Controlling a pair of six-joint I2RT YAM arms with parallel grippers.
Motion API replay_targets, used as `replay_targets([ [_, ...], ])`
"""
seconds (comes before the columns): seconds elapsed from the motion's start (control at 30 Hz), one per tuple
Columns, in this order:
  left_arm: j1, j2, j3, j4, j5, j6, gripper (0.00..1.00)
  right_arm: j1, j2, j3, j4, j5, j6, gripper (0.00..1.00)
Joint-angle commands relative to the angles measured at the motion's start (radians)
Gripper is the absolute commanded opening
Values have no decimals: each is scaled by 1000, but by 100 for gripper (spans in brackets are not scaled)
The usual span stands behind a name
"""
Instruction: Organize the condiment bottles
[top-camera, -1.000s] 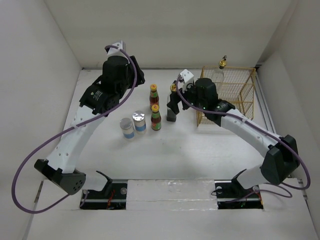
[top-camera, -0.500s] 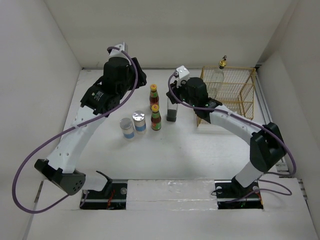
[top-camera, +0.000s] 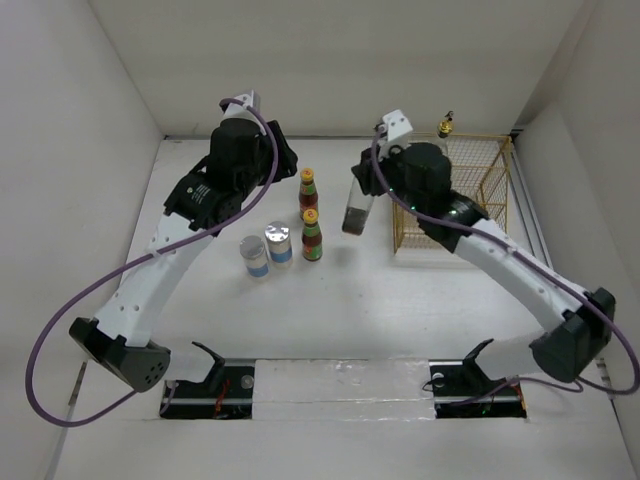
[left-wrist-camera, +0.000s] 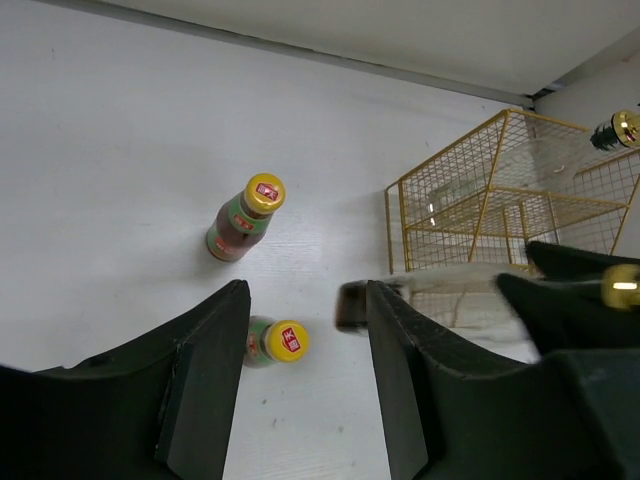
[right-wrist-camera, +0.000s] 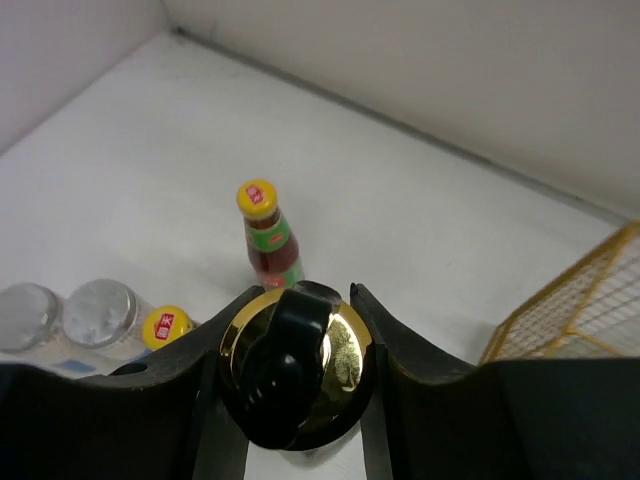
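Observation:
My right gripper (right-wrist-camera: 300, 300) is shut on the gold stopper (right-wrist-camera: 345, 350) of a tall clear glass bottle (top-camera: 355, 205). The bottle hangs tilted above the table, left of the basket, with dark liquid at its bottom. A second tall bottle (top-camera: 441, 140) stands in the gold wire basket (top-camera: 478, 190). Two small sauce bottles (top-camera: 308, 192) (top-camera: 312, 237) stand mid-table. Two silver-lidded jars (top-camera: 278, 243) (top-camera: 255, 257) stand to their left. My left gripper (left-wrist-camera: 305, 292) hovers open and empty high above the sauce bottles (left-wrist-camera: 243, 217) (left-wrist-camera: 277, 342).
The basket (left-wrist-camera: 470, 215) is open-topped and stands at the back right, near the right wall. White walls close in the table at the left, back and right. The arm bases sit on the near edge.
My right gripper closed on the tall bottle's stopper, then lifted it off the table and tilted it toward the basket. The left arm barely moved.

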Motion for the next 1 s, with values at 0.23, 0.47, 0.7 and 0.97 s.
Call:
replay_targets([
  [0.23,3,-31,-9,38,28,3,47,-276,-170,304,-246,101,40,0],
  [0.47,3,-31,-36,56,56,3,47,-477,-93,474,-325,136,49,0],
  [0.7,3,-40,-66,76,79,-6,47,-602,16,614,-325,219,49,0],
  [0.97,3,-40,-76,86,88,-15,47,-656,161,752,-283,323,104,0],
])
